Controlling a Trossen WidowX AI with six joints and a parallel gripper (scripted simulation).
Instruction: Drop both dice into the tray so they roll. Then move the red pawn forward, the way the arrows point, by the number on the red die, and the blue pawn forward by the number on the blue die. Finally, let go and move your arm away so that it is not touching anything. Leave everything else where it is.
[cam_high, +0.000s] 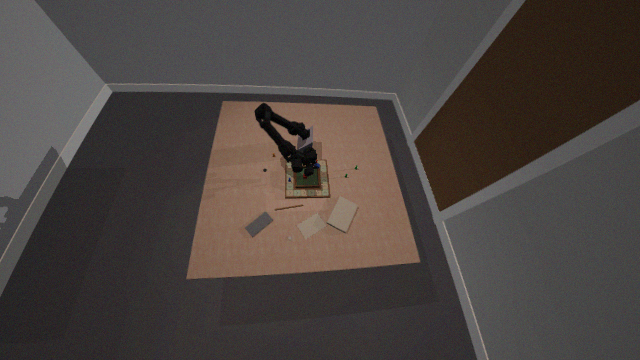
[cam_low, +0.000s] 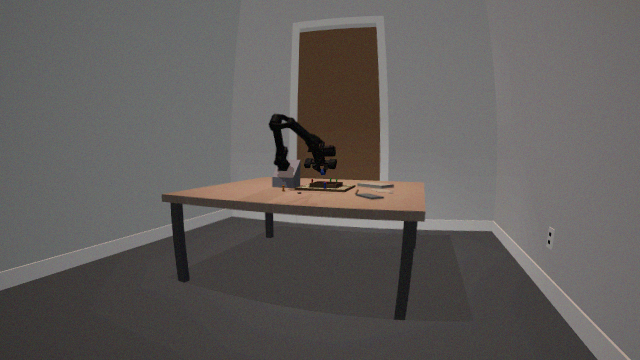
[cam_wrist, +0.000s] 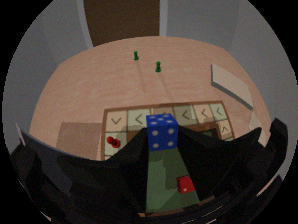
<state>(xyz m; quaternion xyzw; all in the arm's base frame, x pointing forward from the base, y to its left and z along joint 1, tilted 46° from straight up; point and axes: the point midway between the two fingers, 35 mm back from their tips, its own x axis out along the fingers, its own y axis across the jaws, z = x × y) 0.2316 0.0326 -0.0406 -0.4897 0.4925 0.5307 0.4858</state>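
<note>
My gripper (cam_high: 316, 165) (cam_low: 322, 170) (cam_wrist: 160, 129) is shut on the blue die (cam_wrist: 162, 131), raised above the board (cam_high: 311, 193) (cam_wrist: 140, 119). In the wrist view the die's top face shows several pips. The red die (cam_high: 305, 176) (cam_wrist: 185, 184) lies on the green floor of the tray (cam_high: 313, 183) (cam_wrist: 165, 172); its upper face is too small to read. The red pawn (cam_low: 312, 180) (cam_wrist: 114, 142) stands on a side square of the board. The blue pawn (cam_high: 289, 179) (cam_low: 325, 185) stands on the board's left side in the top view; I cannot make it out in the wrist view.
Two green pawns (cam_high: 356, 167) (cam_high: 346, 175) (cam_wrist: 136, 56) (cam_wrist: 158, 66) stand beyond the board. An orange piece (cam_high: 273, 155) and a small dark object (cam_high: 265, 170) lie left. A pencil (cam_high: 289, 207), grey notebook (cam_high: 259, 224), paper (cam_high: 311, 226) and thick book (cam_high: 343, 214) lie on the board's other side.
</note>
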